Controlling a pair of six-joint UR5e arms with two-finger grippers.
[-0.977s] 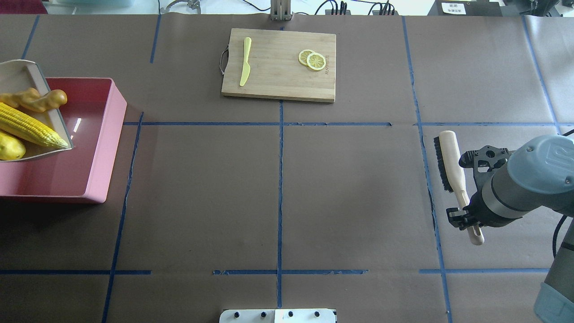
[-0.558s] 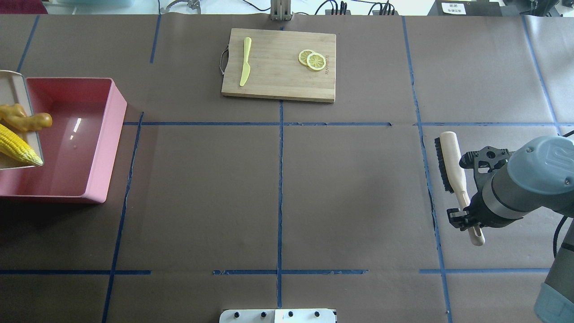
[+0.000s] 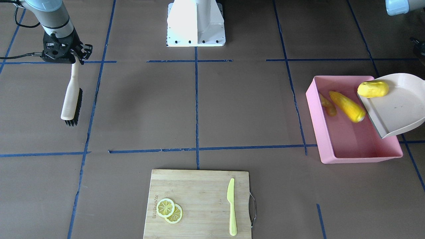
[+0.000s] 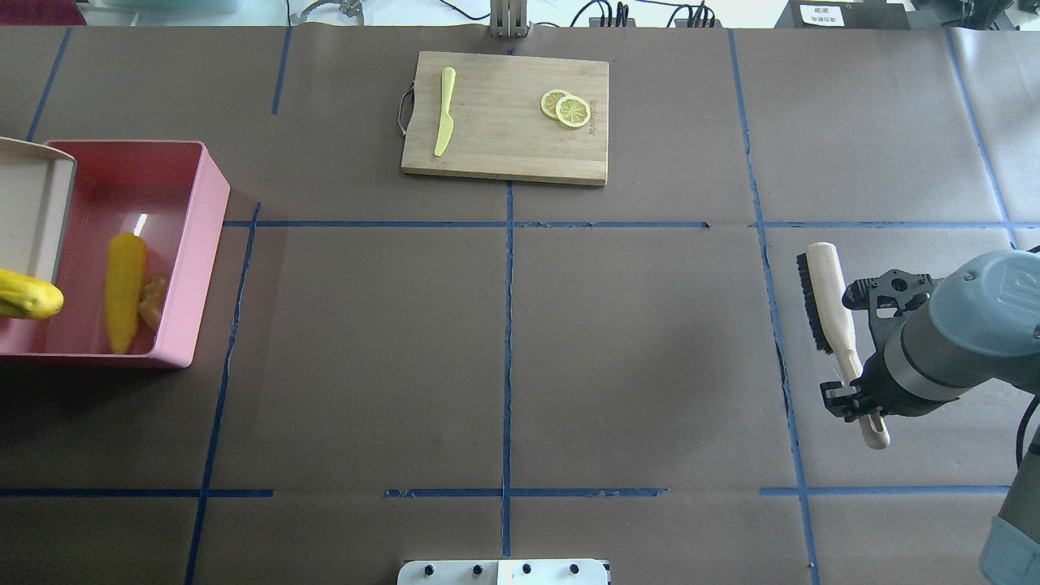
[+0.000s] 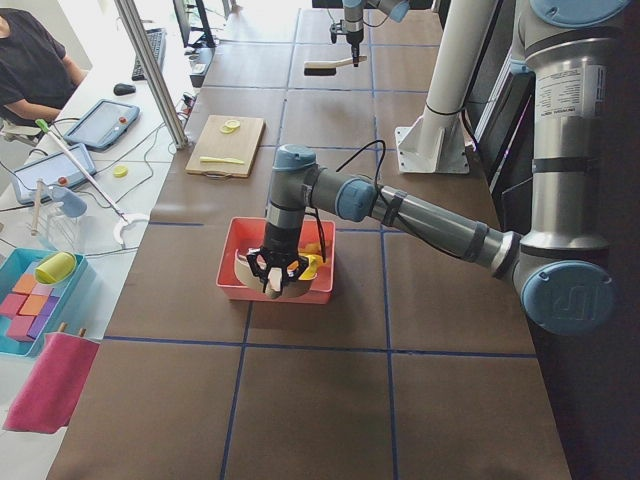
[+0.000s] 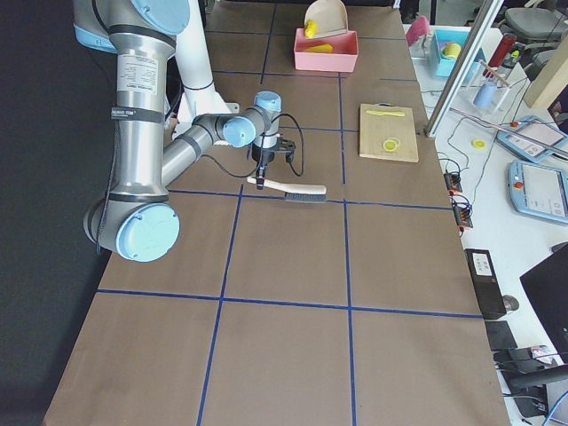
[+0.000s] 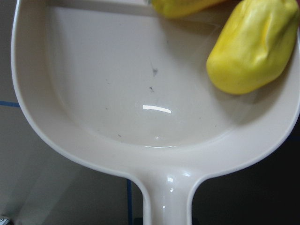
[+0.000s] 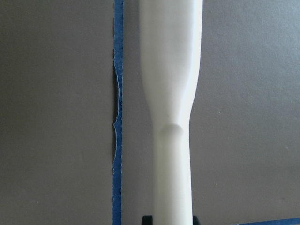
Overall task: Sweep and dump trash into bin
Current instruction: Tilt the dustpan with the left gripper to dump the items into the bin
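The corn cob [image 4: 126,292] and the ginger root [image 4: 153,290] lie side by side inside the pink bin [image 4: 207,244] at the left end of the desk [image 4: 634,341]. The yellow potato-like lump [image 3: 373,89] sits in the tilted cream dustpan [image 3: 398,109] over the bin's left side. The left gripper [image 5: 277,272] clamps the dustpan by its handle. The right gripper [image 4: 851,388] is closed around the handle of the brush [image 4: 827,292], far right.
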